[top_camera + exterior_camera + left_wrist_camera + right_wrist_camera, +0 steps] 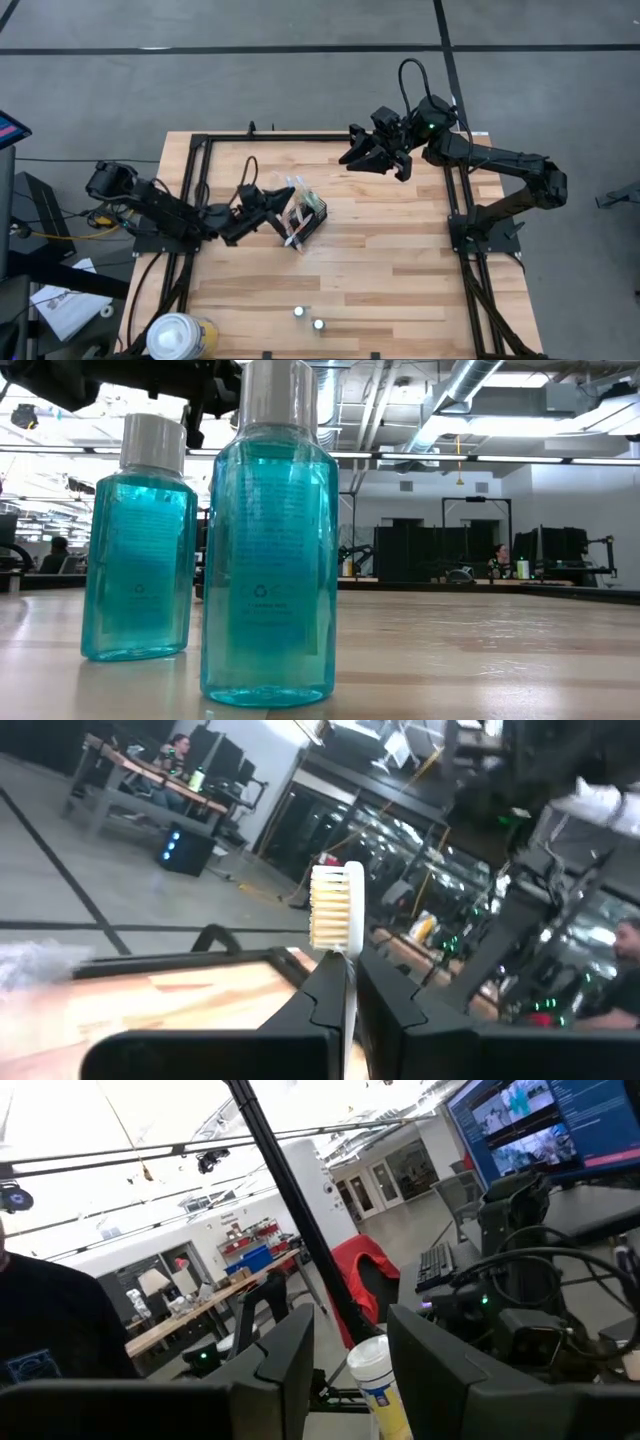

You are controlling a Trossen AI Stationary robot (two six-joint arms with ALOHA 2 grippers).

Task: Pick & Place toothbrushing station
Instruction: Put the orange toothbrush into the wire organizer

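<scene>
The black wire-mesh holder (310,213) stands left of the table's middle, with slim white toothbrushes (293,228) sticking out of it. My left gripper (272,205) is right beside the holder on its left and is shut on a white toothbrush (336,908); the bristled head stands up above the fingertips (342,975). My right gripper (375,158) hangs open, high over the far side of the table, with nothing between its fingers (350,1335). My left gripper pinches the toothbrush's neck (347,982), just below the head, between its two fingers. The brush stands upright across the fingers, its head pointing up above them. The handle runs down between the fingers and out of view, so where its lower end sits does not show.
Two teal bottles with white caps (298,312) (318,324) stand near the table's front edge and fill the low view (268,540). A large white-and-yellow round container (180,338) stands at the near left corner. A black frame (200,160) rims the table.
</scene>
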